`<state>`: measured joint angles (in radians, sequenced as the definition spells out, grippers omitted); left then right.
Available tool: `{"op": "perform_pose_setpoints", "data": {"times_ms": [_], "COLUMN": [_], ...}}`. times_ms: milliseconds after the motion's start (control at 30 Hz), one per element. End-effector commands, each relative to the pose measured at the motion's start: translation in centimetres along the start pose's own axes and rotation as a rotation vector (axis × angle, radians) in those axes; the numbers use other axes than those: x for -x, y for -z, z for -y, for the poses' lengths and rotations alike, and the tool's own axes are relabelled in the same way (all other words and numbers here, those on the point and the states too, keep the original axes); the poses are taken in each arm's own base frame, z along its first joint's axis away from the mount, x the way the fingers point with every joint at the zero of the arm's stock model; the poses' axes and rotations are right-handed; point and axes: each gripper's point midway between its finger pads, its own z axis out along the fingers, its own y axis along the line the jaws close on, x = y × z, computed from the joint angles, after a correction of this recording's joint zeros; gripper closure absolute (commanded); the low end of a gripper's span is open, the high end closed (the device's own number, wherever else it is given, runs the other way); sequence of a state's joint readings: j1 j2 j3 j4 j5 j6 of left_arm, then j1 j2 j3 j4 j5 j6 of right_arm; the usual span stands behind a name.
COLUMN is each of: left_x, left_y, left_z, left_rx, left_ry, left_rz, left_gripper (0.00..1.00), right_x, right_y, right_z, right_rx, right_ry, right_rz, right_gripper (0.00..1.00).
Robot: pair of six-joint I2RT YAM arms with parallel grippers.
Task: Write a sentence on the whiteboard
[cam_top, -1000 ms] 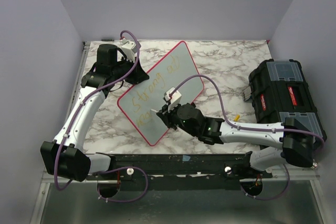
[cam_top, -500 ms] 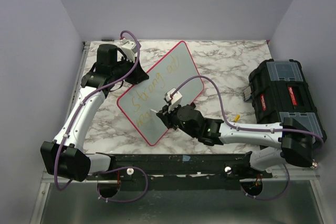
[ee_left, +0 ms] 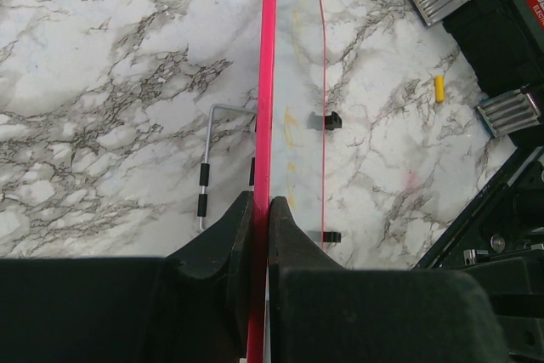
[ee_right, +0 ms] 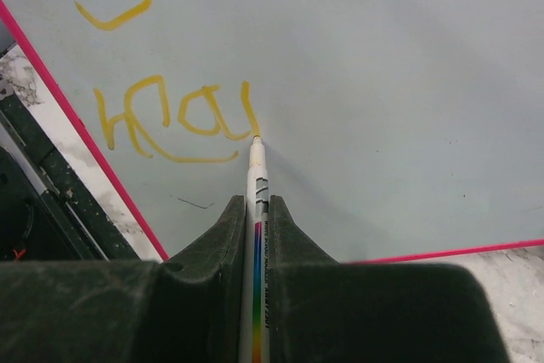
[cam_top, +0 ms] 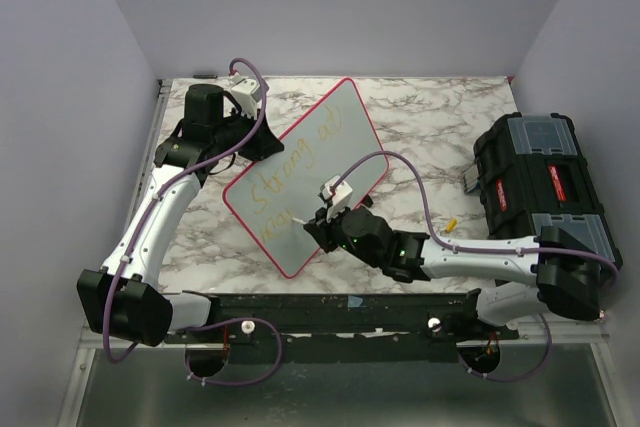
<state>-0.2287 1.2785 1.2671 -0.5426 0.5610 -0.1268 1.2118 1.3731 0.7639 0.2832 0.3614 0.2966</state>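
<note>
The whiteboard (cam_top: 350, 107), pale grey with a red-pink rim, stands tilted on the marble table. My left gripper (cam_top: 262, 142) is shut on its rim (ee_left: 269, 82), one finger on each side (ee_left: 262, 201). The sentence (cam_top: 290, 169) shows as yellow cursive. A first line runs across the board, and a few letters (ee_right: 170, 121) begin a second line near the lower edge. My right gripper (cam_top: 315, 219) is shut (ee_right: 257, 201) on a white marker (ee_right: 257, 176) with a rainbow stripe. The marker's yellow tip touches the board at the end of the last letter.
A black toolbox (cam_top: 545, 182) with red labels sits at the table's right. A small yellow cap (cam_top: 451, 223) lies on the marble between the toolbox and my right arm. A bent wire stand (ee_left: 204, 159) lies behind the board. Walls close in the table on three sides.
My right gripper has shifted a little with the marker along the second line, and its wrist has dropped slightly. The left arm and the board have stayed put.
</note>
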Motion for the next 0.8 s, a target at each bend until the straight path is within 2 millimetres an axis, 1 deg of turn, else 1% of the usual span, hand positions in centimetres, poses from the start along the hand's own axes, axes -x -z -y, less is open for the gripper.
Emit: {"op": "perform_pose_setpoints", "data": {"times_ms": [0,167,400,767], "left_x": [0.4,0.4,0.4,0.4], "left_y": [0.5,0.5,0.5,0.6], "left_z": [-0.2,-0.2,-0.2,-0.2], "left_rx": [0.037,0.037,0.039,0.041], "left_ry": [-0.053,-0.054,-0.055,-0.057], "left_rz": [0.013,0.014,0.012,0.012], "left_gripper": [1.0,1.0,1.0,1.0], "right_x": [-2.2,-1.4,-0.1,1.3], "right_y": [0.3,0.2,-0.4,-1.0], "right_z": [0.5,0.3,0.0,-0.1], "right_rx": [-0.006,-0.003,-0.01,-0.031], "right_ry": [0.006,0.0,0.009,0.023], "right_rz": [-0.065,-0.049,-0.025,-0.01], "right_gripper": [0.99,0.99,0.99,0.99]}}
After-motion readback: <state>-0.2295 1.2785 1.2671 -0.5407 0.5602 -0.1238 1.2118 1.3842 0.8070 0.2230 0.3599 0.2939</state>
